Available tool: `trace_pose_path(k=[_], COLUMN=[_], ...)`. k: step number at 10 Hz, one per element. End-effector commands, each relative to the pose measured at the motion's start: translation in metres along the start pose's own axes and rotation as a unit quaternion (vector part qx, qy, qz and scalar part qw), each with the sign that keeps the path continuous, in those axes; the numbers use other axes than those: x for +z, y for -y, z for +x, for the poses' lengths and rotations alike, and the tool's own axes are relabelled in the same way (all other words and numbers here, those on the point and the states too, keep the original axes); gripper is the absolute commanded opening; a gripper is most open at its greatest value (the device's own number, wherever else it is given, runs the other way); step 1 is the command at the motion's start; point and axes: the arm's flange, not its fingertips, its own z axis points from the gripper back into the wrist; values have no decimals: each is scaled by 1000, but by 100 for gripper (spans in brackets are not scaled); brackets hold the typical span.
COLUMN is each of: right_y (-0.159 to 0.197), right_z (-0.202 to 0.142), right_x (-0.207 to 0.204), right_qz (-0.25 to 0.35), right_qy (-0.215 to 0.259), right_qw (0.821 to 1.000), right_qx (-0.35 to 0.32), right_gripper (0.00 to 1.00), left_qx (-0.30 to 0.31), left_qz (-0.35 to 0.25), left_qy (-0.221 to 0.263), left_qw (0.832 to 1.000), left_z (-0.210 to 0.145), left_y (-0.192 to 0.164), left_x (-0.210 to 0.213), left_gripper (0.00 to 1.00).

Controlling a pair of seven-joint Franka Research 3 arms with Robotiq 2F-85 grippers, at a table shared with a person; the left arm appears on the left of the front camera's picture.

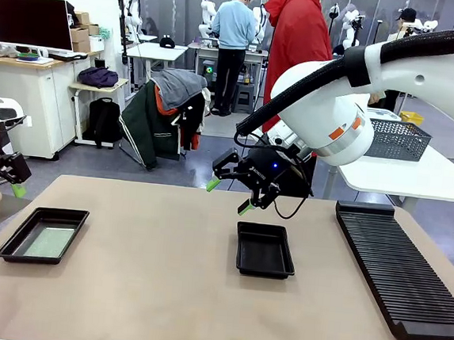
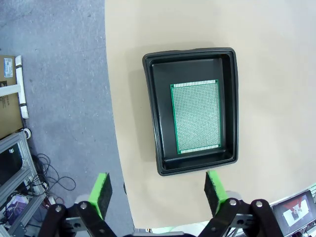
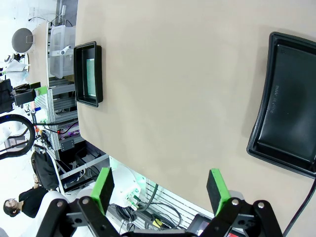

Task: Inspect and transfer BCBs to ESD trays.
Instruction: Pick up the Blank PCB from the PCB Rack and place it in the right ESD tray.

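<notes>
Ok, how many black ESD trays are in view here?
2. One tray sits near the table's left edge, a green board inside; the other tray is mid-table, empty. None seems hidden.

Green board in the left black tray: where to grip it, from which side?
Probably straight from above: the thin green circuit board lies flat on the floor of the shallow black plastic tray, whose raised walls block a sideways approach. Pinch its two long edges; one has bare floor beside it, the other lies near a wall, so clearance looks tight.
</notes>
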Motion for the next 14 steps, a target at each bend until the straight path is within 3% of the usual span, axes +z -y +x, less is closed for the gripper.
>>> trace_pose_path(k=[1,14], right_y=[-2,-2], right_z=[2,2], right_x=[-2,-2], right_qz=[-5,-5], right_qy=[-1,-1], right_qw=[1000,1000], right_qx=[-9,-9], right_gripper=[100,100], left_qx=[-3,-3], left_qz=[0,0], left_qy=[0,0], left_qw=[1000,1000], left_z=[-2,-2], left_y=[-1,-1], left_x=[-1,-1], left_gripper=[100,100])
